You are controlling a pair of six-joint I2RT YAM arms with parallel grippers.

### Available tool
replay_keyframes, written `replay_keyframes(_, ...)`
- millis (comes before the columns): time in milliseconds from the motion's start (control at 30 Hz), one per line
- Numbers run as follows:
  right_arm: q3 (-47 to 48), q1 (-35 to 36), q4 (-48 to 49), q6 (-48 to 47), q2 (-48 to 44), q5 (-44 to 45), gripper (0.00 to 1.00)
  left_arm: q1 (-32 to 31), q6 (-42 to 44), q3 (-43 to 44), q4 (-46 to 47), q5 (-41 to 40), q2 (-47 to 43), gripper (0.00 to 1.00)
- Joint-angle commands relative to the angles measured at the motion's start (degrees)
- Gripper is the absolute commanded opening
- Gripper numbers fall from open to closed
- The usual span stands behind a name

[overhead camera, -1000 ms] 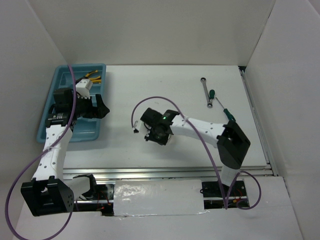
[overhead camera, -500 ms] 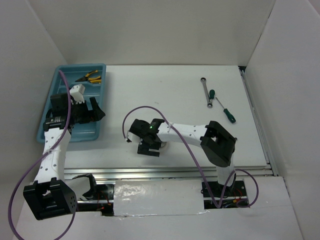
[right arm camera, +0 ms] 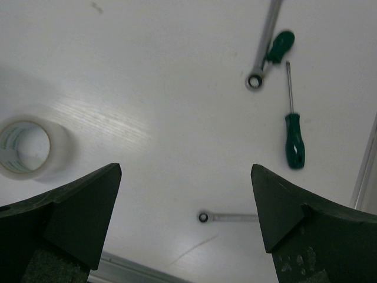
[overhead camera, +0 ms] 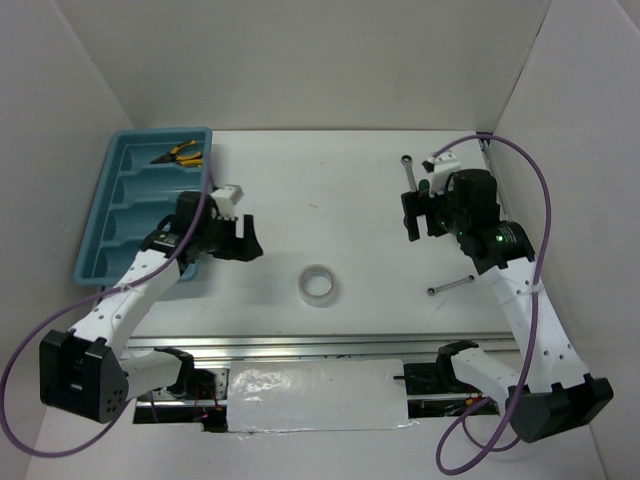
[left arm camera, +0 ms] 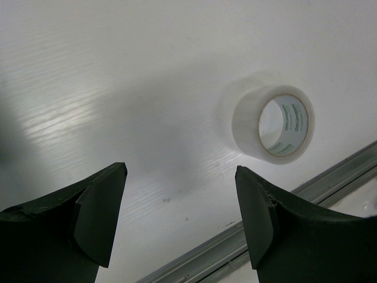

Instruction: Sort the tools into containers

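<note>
A white tape ring (overhead camera: 319, 285) lies flat on the table's near middle, also seen from the left wrist (left arm camera: 274, 125) and the right wrist (right arm camera: 26, 147). My left gripper (overhead camera: 238, 241) hovers open and empty (left arm camera: 179, 218) left of the ring, just right of the light blue tray (overhead camera: 110, 215). Yellow-handled pliers (overhead camera: 178, 154) lie in the tray's far compartment. My right gripper (overhead camera: 420, 217) hangs open and empty (right arm camera: 185, 218) at the back right. Below it lie a long wrench (right arm camera: 263, 44), a green-handled screwdriver (right arm camera: 293, 138) and a small wrench (right arm camera: 227, 217).
A second green handle (right arm camera: 280, 46) rests against the long wrench. A metal rail (overhead camera: 340, 345) runs along the table's near edge. White walls close in the back and both sides. The tray's three nearer compartments (overhead camera: 125, 240) show no tools.
My right arm swung from the table's middle to the back right and its gripper opened, uncovering the tape ring. My left arm moved from over the tray to the right.
</note>
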Motion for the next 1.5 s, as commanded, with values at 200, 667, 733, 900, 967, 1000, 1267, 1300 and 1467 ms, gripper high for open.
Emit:
replay_keyframes(200,-11.2,-19.3,-2.8,6.0,-8.1,-13.0,1.00,-28.9,6.5,11.1,-2.2,-18.6,19.5,0.86)
replay_keyframes(667,-9.6,-25.8,-5.4,5.0,-6.4,-22.2,1.00,-33.0,6.3,22.7,-4.7,-23.7,40.3,0.38)
replay_keyframes(733,-9.9,-25.9,-5.5,4.6,-6.3,-22.6,1.00,-32.3,6.6,22.6,-4.8,-23.9,39.9,0.22)
replay_keyframes(900,-10.1,-25.7,-5.0,4.4,-5.7,-22.9,1.00,-28.9,7.1,25.2,-8.4,-21.4,37.4,0.05)
replay_keyframes(967,-9.7,-25.3,-5.2,4.3,-5.5,-23.1,1.00,-24.6,8.4,30.1,-10.4,-21.5,35.3,0.02)
replay_keyframes(1000,-9.8,-25.3,-5.2,4.3,-5.4,-23.3,1.00,-22.4,8.7,34.1,-11.9,-21.7,34.0,0.00)
replay_keyframes(1267,-9.8,-23.9,-4.3,4.0,-4.2,-22.6,1.00,1.9,22.8,48.8,-1.2,-41.3,31.0,0.00)
replay_keyframes(1300,-9.9,-23.9,-3.8,4.2,-4.2,-22.6,1.00,4.7,26.6,48.6,4.9,-46.7,31.6,0.00)
replay_keyframes(1467,-9.8,-23.7,-3.8,4.2,-3.5,-22.2,1.00,8.4,42.5,49.2,27.7,-69.7,39.1,0.00)
